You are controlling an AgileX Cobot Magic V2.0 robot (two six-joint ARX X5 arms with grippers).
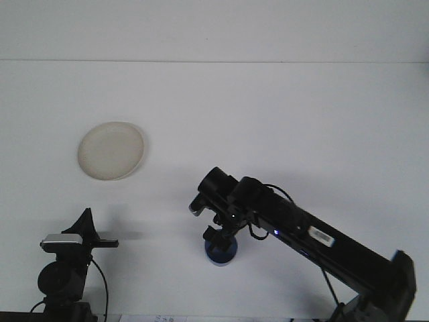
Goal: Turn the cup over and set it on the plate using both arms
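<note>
The plate (110, 150) looks matt cream, the table (301, 121) smooth matt white, the cup (220, 255) glossy blue.

My black right arm (301, 231) covers a blue cup (220, 253); the far-left plate (110, 149) is plain cream, the table (281, 121) white.

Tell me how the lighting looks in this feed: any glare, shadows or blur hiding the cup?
Front view: the table is bright and washed out, with no sharp glare; the right gripper and arm are near-black silhouettes hiding most of the blue cup; soft shadows lie beside the plate and by the left gripper; the picture is slightly soft overall.
</note>
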